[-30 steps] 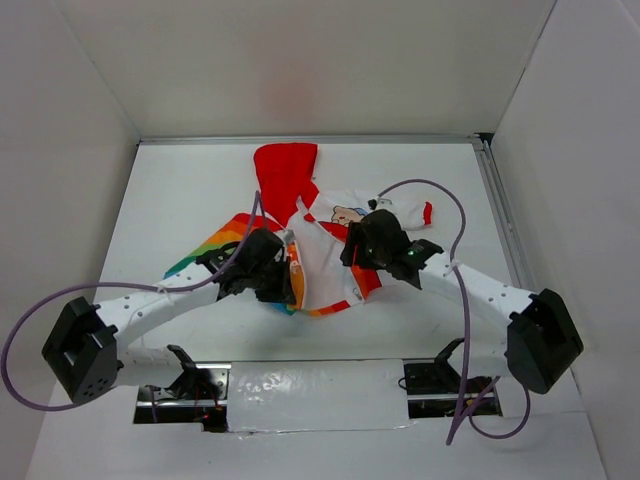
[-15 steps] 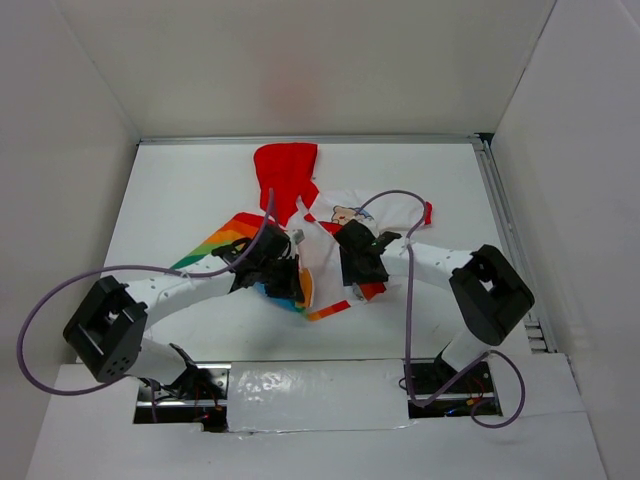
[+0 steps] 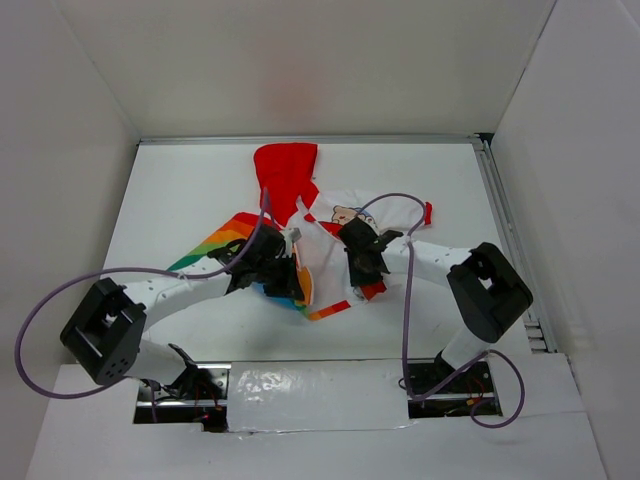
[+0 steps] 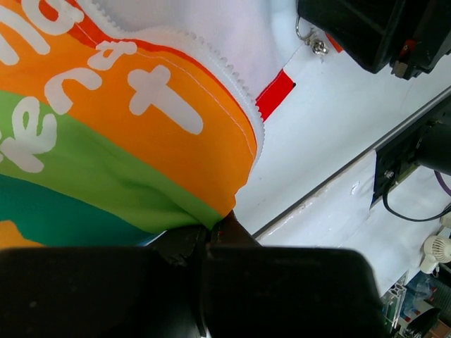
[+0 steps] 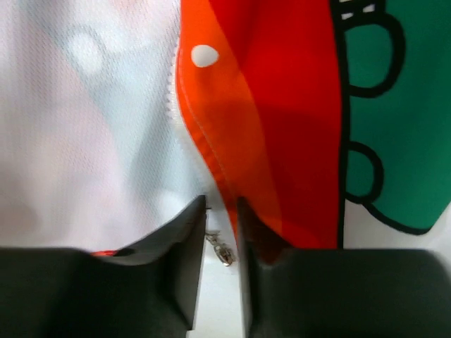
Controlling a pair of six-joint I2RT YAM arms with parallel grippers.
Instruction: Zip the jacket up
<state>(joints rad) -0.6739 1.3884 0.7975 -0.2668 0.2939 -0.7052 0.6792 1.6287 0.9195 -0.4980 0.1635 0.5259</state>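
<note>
Jaws, right gripper (image 5: 220, 211): mine are narrowing from wide to a thin gap around the zipper pull (image 5: 224, 255) at the bottom edge (whether they are biting yet, I cannot tell). Jaws, left gripper (image 4: 208, 243): staying clamped on the rainbow side's bottom corner.

Meaning: I am bringing the two zip ends together; nothing is zipped yet.

Count: one jacket (image 3: 325, 268), lying open mid-table (image 3: 180, 190); two grippers; one pull; two tooth rows (image 4: 211, 60).
</note>
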